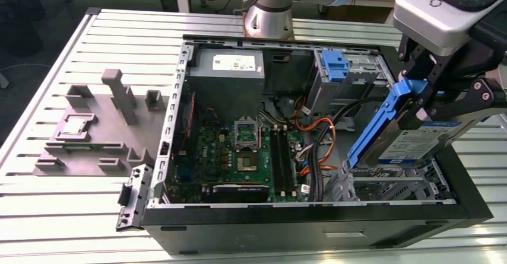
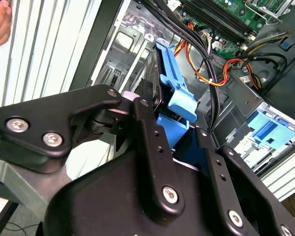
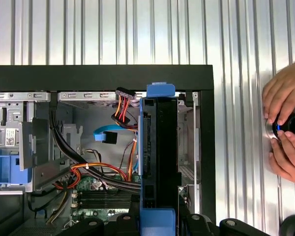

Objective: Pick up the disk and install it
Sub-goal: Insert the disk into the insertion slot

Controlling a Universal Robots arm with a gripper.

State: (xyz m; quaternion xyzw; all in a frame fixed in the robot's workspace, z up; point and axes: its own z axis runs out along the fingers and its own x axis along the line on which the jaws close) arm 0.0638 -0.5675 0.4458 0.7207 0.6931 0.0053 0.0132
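Observation:
The disk (image 1: 421, 143), a silver-grey drive with a white-and-blue label and blue carrier rails, hangs tilted above the metal drive cage (image 1: 396, 184) at the front corner of the open computer case, on the exterior view's right. My gripper (image 1: 420, 108) is shut on it from above. In the first wrist view the disk (image 3: 160, 147) is seen edge-on, dark between blue rail ends, standing over the cage beside the case wall, with my gripper (image 3: 160, 222) around it. In the second wrist view, black fingers (image 2: 148, 132) clamp the blue carrier (image 2: 178, 101).
Inside the case are the motherboard (image 1: 246, 151), a grey power-supply box (image 1: 225, 65), an upright blue bracket (image 1: 336, 68) and orange and black cables (image 3: 96, 172) near the cage. A grey fixture (image 1: 95, 133) lies outside the case. A person's hands (image 3: 285, 123) rest on the slatted table.

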